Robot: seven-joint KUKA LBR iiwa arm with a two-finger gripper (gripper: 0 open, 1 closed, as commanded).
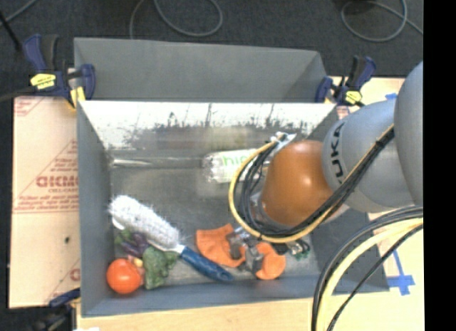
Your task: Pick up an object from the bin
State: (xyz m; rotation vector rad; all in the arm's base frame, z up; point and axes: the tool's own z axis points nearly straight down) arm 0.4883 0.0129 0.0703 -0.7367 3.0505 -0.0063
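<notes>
My gripper point(246, 251) is low at the bin's front, right of the middle, its fingers pressed down onto an orange cloth-like thing point(216, 245) that spreads out on both sides of it. Whether the cloth sits between the fingers I cannot make out. Just left of the cloth lies a brush with a blue handle point(205, 266) and a white bristled head point(144, 222). A clear plastic bottle with green lettering point(226, 165) lies behind the gripper, partly hidden by the arm's orange cover.
In the front left corner sit an orange-red ball point(124, 277), a green leafy toy point(158, 265) and a dark purple piece point(131, 241). The arm's cover and cables hide the bin's right side.
</notes>
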